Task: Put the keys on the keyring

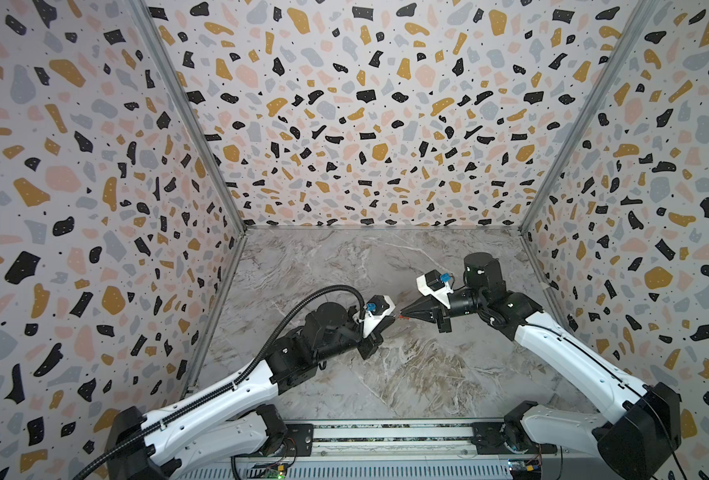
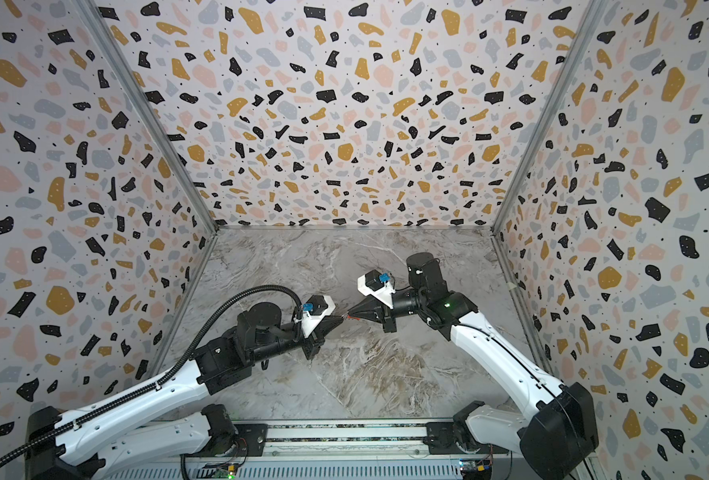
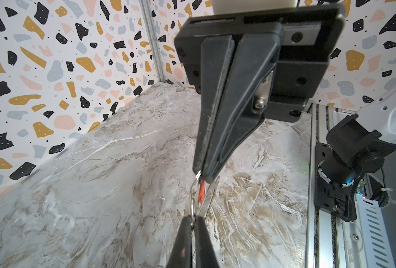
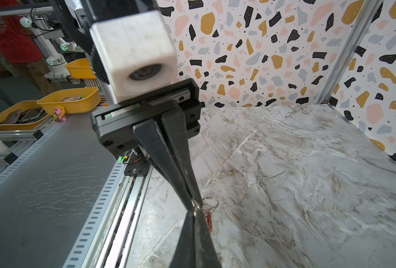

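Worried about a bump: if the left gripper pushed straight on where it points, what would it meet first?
The keyring the left gripper pinches; just beyond, seemingly head-on, the closed right gripper.

- No text, label, brand, number or sign can be read in any view.
- Faint print is seen on a red shirt (image 4: 13, 41) outside the enclosure, but it is too blurred to be read.
- On the circuit board (image 1: 275, 473) at six o'clock in both top views, nothing can be made out.

Bright, even light from above; shadows soft. Wide-angle warp at edges. White cam housing (image 4: 132, 53) blurred in right wrist view, bg soft.
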`<state>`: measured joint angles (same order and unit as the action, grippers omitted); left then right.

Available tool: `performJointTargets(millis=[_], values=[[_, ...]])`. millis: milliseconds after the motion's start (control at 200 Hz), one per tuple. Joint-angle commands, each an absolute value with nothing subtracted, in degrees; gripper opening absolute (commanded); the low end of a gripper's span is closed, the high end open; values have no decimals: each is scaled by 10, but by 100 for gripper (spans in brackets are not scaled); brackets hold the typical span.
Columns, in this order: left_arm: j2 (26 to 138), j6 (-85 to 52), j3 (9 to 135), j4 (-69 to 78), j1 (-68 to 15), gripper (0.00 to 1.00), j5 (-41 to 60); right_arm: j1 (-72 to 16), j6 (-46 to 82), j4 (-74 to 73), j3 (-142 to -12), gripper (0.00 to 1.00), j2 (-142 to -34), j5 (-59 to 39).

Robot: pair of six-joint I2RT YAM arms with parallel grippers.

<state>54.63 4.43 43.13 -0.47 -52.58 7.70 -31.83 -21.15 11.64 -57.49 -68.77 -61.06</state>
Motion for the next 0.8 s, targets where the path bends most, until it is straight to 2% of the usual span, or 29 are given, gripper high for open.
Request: performJointTargets(millis=[0, 796], values=[[537, 50, 452, 32, -528, 0, 69, -326, -224, 144, -597, 0, -691, -612], [529, 46, 443, 49, -528, 0, 41, -338, -244, 167, -602, 0, -700, -607]])
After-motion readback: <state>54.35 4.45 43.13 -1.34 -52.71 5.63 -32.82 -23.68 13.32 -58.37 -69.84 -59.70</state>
